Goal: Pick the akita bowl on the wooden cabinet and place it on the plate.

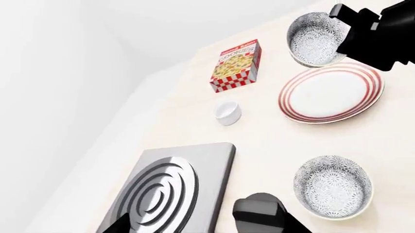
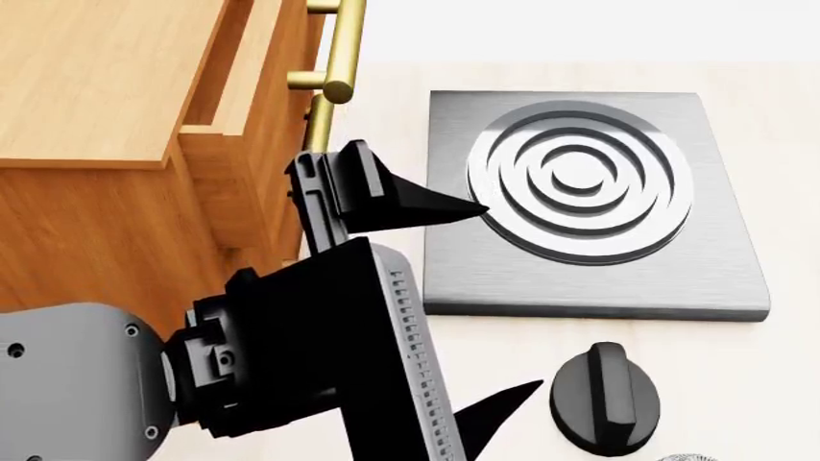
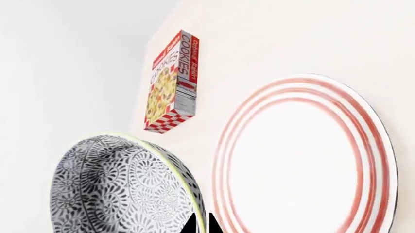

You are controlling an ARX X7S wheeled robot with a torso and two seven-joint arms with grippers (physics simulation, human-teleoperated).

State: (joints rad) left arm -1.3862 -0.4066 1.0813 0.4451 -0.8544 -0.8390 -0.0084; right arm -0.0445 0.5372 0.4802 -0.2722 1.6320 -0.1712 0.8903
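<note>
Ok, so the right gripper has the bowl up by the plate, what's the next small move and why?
Probably shift the right gripper sideways until the akita bowl is over the middle of the plate, then lower it. In both wrist views the bowl is beside the plate's red-ringed rim, not above its centre.

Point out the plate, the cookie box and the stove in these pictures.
plate (image 1: 331, 93): left wrist view, on its bare white centre.
cookie box (image 1: 236, 65): left wrist view, on its printed front face.
stove (image 2: 583, 182): head view, on the ring burner's centre.
</note>
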